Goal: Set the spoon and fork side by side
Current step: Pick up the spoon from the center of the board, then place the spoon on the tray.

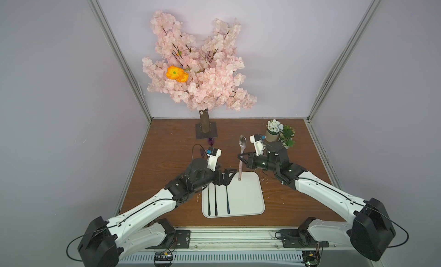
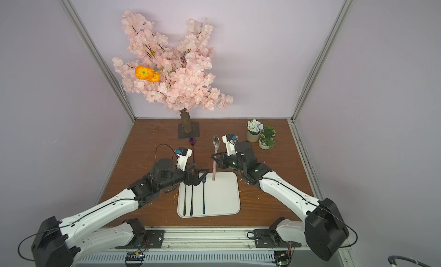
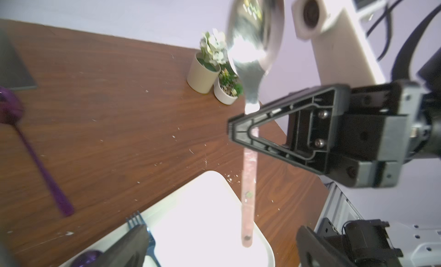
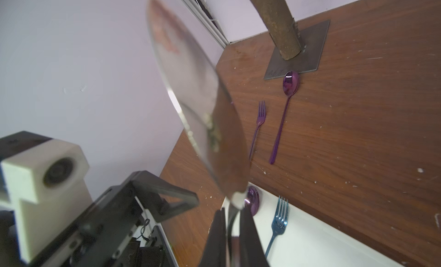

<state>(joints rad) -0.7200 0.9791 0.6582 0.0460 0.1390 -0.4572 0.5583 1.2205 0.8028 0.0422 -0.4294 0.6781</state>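
A silver spoon (image 1: 242, 141) (image 2: 216, 141) (image 3: 255, 34) with a pink handle stands upright, bowl up, over the far edge of the white tray (image 1: 248, 199) (image 2: 224, 201). My right gripper (image 1: 241, 157) (image 2: 214, 157) (image 4: 232, 220) is shut on its neck. A blue fork (image 1: 227, 201) (image 2: 203, 199) (image 3: 136, 221) (image 4: 280, 218) lies on the tray's left part. Above the fork's head, my left gripper (image 1: 225, 176) (image 2: 199, 175) (image 3: 218, 251) is open and holds nothing. The spoon's handle end hangs just right of it, touching neither finger.
Two dark-handled utensils (image 1: 212, 201) lie left of the fork on the tray, one a purple spoon (image 4: 253, 201). A purple spoon (image 4: 290, 83) and purple fork (image 4: 261, 113) lie on the table near the blossom tree's base plate (image 1: 206, 131). Two small flower pots (image 1: 273, 132) stand at the back right.
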